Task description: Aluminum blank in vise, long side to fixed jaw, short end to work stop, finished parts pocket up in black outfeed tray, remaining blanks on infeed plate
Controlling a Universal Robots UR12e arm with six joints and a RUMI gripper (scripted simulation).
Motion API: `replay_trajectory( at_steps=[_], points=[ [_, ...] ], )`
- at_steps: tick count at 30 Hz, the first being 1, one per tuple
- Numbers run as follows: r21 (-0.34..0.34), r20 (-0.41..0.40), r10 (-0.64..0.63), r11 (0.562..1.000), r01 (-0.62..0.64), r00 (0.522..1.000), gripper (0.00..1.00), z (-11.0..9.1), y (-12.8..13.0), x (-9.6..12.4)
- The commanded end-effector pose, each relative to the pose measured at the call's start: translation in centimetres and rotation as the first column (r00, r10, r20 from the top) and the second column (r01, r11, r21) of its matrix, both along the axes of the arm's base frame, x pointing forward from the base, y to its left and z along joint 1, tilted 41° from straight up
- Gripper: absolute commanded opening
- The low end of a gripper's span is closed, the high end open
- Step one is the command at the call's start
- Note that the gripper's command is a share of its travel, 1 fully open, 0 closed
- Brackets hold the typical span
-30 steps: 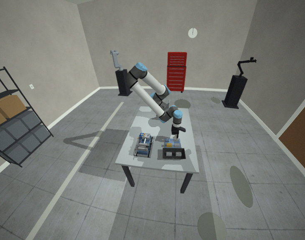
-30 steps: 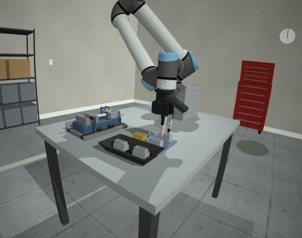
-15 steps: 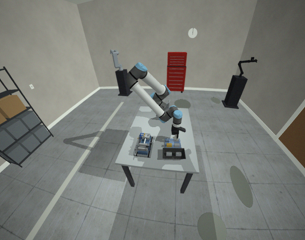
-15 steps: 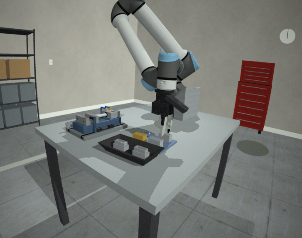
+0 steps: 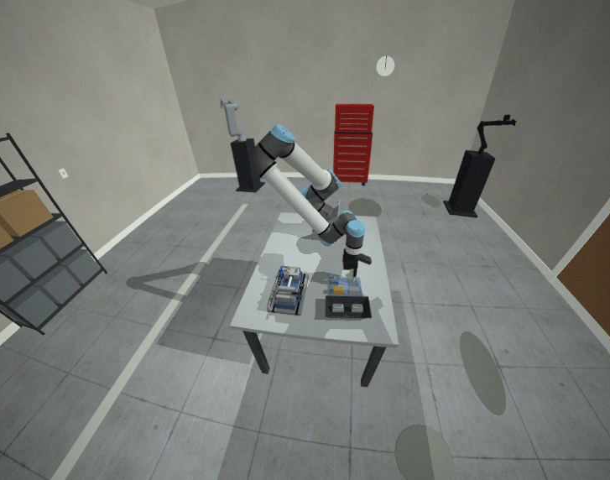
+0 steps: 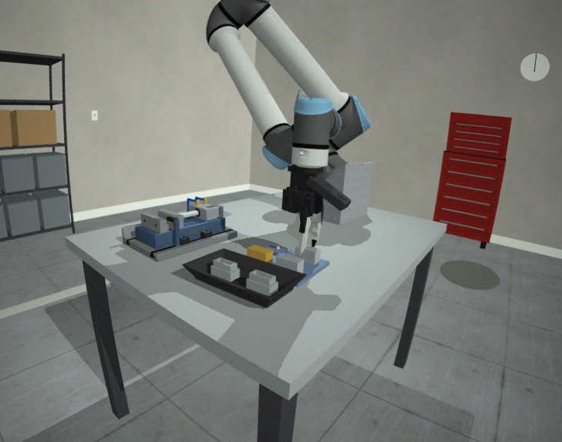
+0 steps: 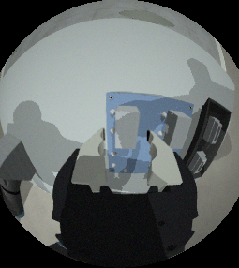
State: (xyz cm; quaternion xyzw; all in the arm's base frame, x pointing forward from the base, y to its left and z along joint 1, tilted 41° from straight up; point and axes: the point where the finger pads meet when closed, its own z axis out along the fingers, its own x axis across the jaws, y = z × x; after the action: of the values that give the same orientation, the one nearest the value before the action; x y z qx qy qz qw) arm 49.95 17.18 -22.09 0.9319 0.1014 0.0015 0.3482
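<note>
My gripper [image 6: 307, 245] [image 5: 350, 273] [image 7: 126, 130] is open, with its fingers partly apart. It hangs just above a gray blank [image 6: 312, 255] [image 7: 126, 124] that lies flat on the blue infeed plate [image 6: 315, 270] [image 7: 172, 105] [image 5: 334, 281]. Nothing is between the fingers. A second gray blank [image 6: 289, 261] [image 7: 177, 128] and a yellow brass blank [image 6: 259, 253] [image 5: 338, 290] also lie on the plate. Two finished parts [image 6: 225, 267] [image 6: 261, 280] lie in the black outfeed tray [image 6: 199, 270] [image 7: 219, 110] [image 5: 346, 315]. The blue vise [image 6: 181, 229] [image 5: 287, 289] stands to the left. I cannot tell what is between its jaws.
A tall gray block [image 6: 355, 190] stands on the table behind the arm. The table's right edge [image 6: 366, 304] is near the plate. A red tool cabinet [image 6: 471, 175] and a shelf [image 6: 24, 157] stand away from the table.
</note>
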Motion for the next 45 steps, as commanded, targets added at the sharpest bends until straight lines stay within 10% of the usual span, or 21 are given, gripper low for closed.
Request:
replay_trajectory(
  at_steps=[1, 18, 19, 45],
  points=[
    [0.000, 0.001, 0.000, 1.000, 0.000, 1.000, 0.40, 0.03, 0.04, 0.03],
    [0.000, 0.001, 0.000, 1.000, 0.000, 1.000, 0.40, 0.03, 0.04, 0.03],
    [0.000, 0.001, 0.000, 1.000, 0.000, 1.000, 0.00, 0.03, 0.04, 0.03],
    [0.000, 0.001, 0.000, 1.000, 0.000, 1.000, 0.00, 0.03, 0.04, 0.03]
  ],
)
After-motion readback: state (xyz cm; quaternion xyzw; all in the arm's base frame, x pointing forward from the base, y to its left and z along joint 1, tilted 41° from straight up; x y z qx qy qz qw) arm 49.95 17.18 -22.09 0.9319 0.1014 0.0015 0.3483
